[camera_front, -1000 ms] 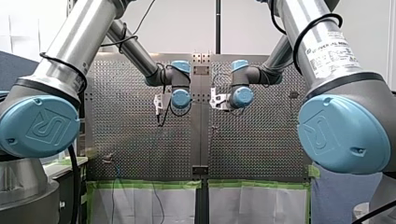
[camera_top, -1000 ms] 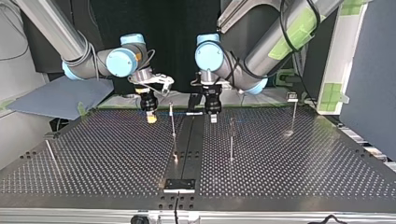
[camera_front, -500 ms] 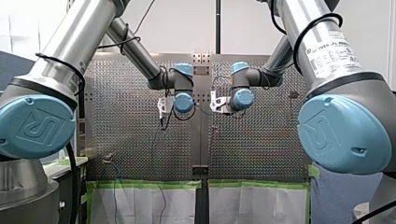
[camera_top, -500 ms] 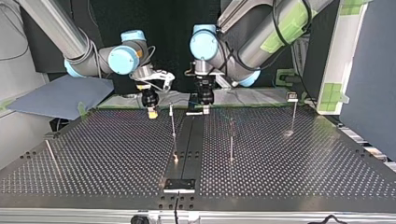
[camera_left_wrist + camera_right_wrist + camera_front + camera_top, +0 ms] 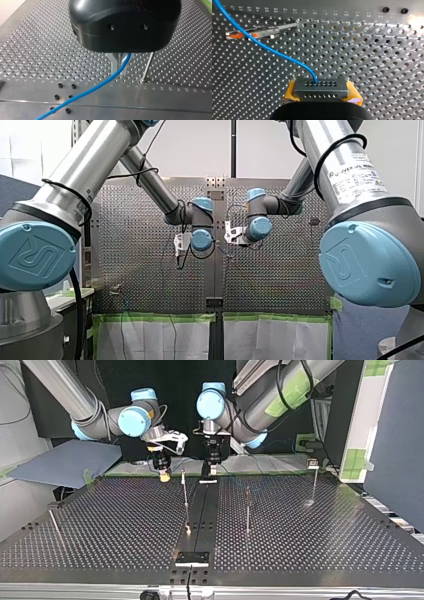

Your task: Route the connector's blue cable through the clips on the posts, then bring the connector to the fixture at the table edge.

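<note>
Perforated table [image 5: 320,530] fills the top view. L arm [image 5: 270,400] enters at approx 1 o'clock, R arm [image 5: 75,395] at approx 11 o'clock. Both wrists hang near 12 o'clock, over the table's far edge. A grey-blue sheet [image 5: 65,462] lies off the table at 10 o'clock.

L gripper [image 5: 211,471] is black and points down just off the centre strip. R gripper [image 5: 163,476], w/ yellow pads, sits at its 9 o'clock, close by but apart.

Thin posts in the top view:
- left-centre post [image 5: 185,491], upright, approx 4 o'clock from R gripper
- right-centre post [image 5: 247,510], upright, 5 o'clock from L gripper
- clip-topped post [image 5: 314,480] at the view's 2 o'clock
- slanted post [image 5: 54,522] at 9 o'clock

Fixture plate [image 5: 192,557], dark, lies at 6 o'clock on the near edge, well apart from both grippers.

Right wrist view: the dark connector [image 5: 320,86], w/ two rows of small holes, is clamped between the yellow pads [image 5: 290,91] of R gripper. It hangs above the table, at the far edge opp. the fixture plate. The blue cable [image 5: 262,46] leaves its top face and curves away. Ahead of the gripper it crosses a post w/ orange part [image 5: 262,31]; contact can't be told.

Left wrist view: the metal fingers [image 5: 115,62] are pinched together on the blue cable, which runs on past them over the bare strip. A neighbouring post [image 5: 148,66] stands just beside the fingers, not touching.
</note>
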Tool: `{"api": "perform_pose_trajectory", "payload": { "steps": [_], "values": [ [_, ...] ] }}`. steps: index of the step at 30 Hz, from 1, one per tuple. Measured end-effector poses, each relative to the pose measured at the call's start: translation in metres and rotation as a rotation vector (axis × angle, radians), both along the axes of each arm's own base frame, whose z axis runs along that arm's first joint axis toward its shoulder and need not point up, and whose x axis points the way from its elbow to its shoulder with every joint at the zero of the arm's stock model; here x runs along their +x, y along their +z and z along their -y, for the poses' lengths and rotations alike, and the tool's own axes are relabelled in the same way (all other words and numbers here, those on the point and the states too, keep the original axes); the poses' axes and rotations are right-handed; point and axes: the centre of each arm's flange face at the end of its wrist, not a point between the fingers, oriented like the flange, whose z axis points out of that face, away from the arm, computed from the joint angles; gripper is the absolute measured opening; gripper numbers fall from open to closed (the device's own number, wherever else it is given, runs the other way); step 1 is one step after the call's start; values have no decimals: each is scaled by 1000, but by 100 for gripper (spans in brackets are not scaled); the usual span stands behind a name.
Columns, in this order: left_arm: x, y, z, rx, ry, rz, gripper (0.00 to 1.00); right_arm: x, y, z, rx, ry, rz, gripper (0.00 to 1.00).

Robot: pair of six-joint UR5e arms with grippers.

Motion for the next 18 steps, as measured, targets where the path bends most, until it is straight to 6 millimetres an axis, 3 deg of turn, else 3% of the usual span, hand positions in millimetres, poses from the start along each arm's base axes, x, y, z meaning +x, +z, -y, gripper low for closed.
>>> {"api": "perform_pose_trajectory", "payload": {
  "steps": [7,18],
  "values": [
    [-4,-3,4,5,-9,-5,0,-7,-14,-7,14,-4,-5,0],
    [-9,-36,12,31,-23,-41,0,-13,-24,-12,26,-12,-13,0]
  ]
}}
